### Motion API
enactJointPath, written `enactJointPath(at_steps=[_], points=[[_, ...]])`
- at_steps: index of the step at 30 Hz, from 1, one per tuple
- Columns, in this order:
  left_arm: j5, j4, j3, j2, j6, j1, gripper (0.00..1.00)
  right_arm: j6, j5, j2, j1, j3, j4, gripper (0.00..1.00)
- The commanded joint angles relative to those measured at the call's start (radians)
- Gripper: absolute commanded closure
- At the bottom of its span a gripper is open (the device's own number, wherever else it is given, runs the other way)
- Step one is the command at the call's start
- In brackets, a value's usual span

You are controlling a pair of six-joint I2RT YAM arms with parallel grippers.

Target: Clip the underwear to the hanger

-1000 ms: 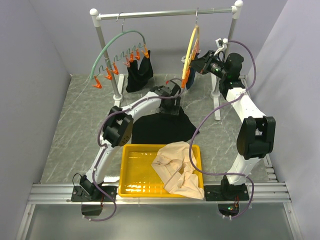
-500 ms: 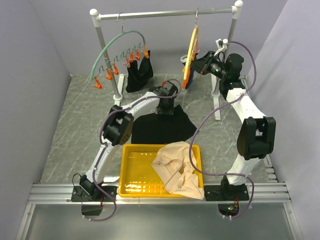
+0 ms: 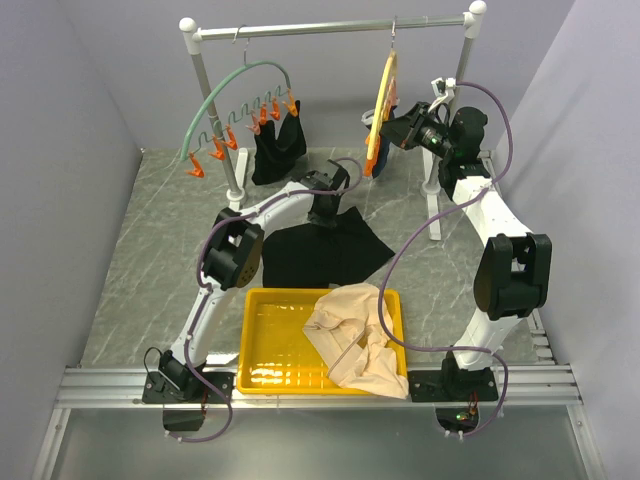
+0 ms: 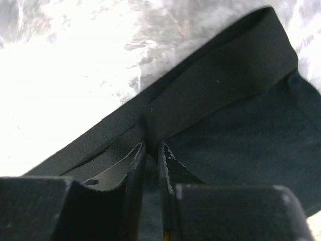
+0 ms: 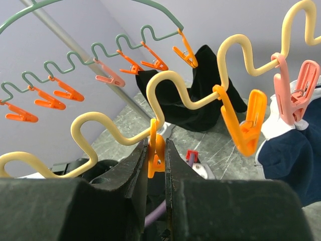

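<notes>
**Left pincer** [image 4: 152, 145]: the fingers are drawn almost together. A fold of the underwear [image 3: 320, 255] waistband is nipped between the tips, and the band rises into a small ridge there.

**Underwear:** it lies spread at the centre of the tabletop [image 3: 150, 260], with the waistband edge toward 12 o'clock. Its near hem runs just beside the far rim of the yellow tray [image 3: 262, 300] at 6 o'clock. A beige garment [image 3: 355, 335] drapes over the tray's 3 o'clock rim.

**Right pincer** [image 5: 156, 143]: it is raised at 1 o'clock, with the fingers closed on one orange clip [image 5: 154, 159] of the hanger [image 3: 386, 85].

**Hanger:** it hangs edge-on from the rail [image 3: 330, 27].
- The next orange clip on its wavy wire hangs apart from the held one.
- Beyond that, a pink clip [image 5: 296, 90] sits at the top edge of a navy garment [image 5: 293, 150].

**Green hanger** [image 3: 235, 78]: it hangs on the same rail at 11 o'clock, well apart from the yellow one. A black garment [image 3: 277, 145] is clipped at its right end.

**Room for moving:** a stretch of bare surface shows between the underwear and the left wall at 9 o'clock. At 3 o'clock the right arm and its looping cable take up the ground.

**Surface and room:** the tabletop is grey and marbled. Plain lilac-grey walls close it on three sides, and the rail's two white posts stand toward the far edge.
</notes>
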Motion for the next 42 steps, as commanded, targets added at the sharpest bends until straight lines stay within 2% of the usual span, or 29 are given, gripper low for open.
enactJointPath(at_steps=[1,4,5,9,12,13,18,19,22,23,29,35,38,42], points=[[-0.009,-0.007,-0.119,0.078,0.208,-0.019,0.81,-0.021,-0.004,-0.029,-0.007,0.011,-0.001,1.0],[0.008,0.041,-0.187,0.048,0.411,-0.048,0.85,-0.023,-0.006,-0.029,-0.009,0.011,0.001,1.0],[0.014,0.061,-0.214,0.031,0.519,-0.057,0.85,-0.021,-0.006,-0.029,-0.009,0.011,0.002,1.0],[0.031,0.194,-0.399,-0.067,0.731,-0.079,0.83,-0.023,-0.012,-0.026,-0.009,0.018,0.004,1.0],[0.063,0.247,-0.402,-0.112,0.802,-0.07,0.75,-0.023,-0.015,-0.024,-0.009,0.018,0.005,1.0],[0.092,0.227,-0.373,-0.107,0.798,-0.066,0.67,-0.018,-0.017,-0.023,-0.009,0.018,0.01,1.0],[0.111,0.087,-0.123,-0.068,0.588,-0.069,0.44,-0.014,-0.018,-0.021,-0.009,0.025,0.015,1.0],[0.109,0.073,-0.093,-0.06,0.548,-0.07,0.3,-0.015,-0.018,-0.023,-0.009,0.025,0.015,1.0],[0.094,0.015,-0.026,-0.064,0.393,-0.08,0.27,-0.015,-0.015,-0.026,-0.009,0.025,0.013,1.0],[0.085,0.003,-0.017,-0.064,0.293,-0.08,0.27,-0.012,-0.014,-0.027,-0.009,0.024,0.013,1.0],[0.036,-0.083,0.062,-0.029,-0.005,-0.085,0.23,-0.001,-0.017,-0.033,-0.007,0.016,0.024,1.0],[-0.044,-0.092,0.135,0.038,-0.164,-0.089,0.16,0.0,-0.021,-0.035,-0.009,0.011,0.027,1.0],[-0.066,-0.089,0.158,0.069,-0.187,-0.102,0.07,-0.001,-0.02,-0.041,-0.01,0.001,0.028,1.0],[-0.067,-0.094,0.132,0.113,-0.201,-0.108,0.04,-0.017,-0.02,-0.05,-0.009,-0.01,0.019,1.0]])
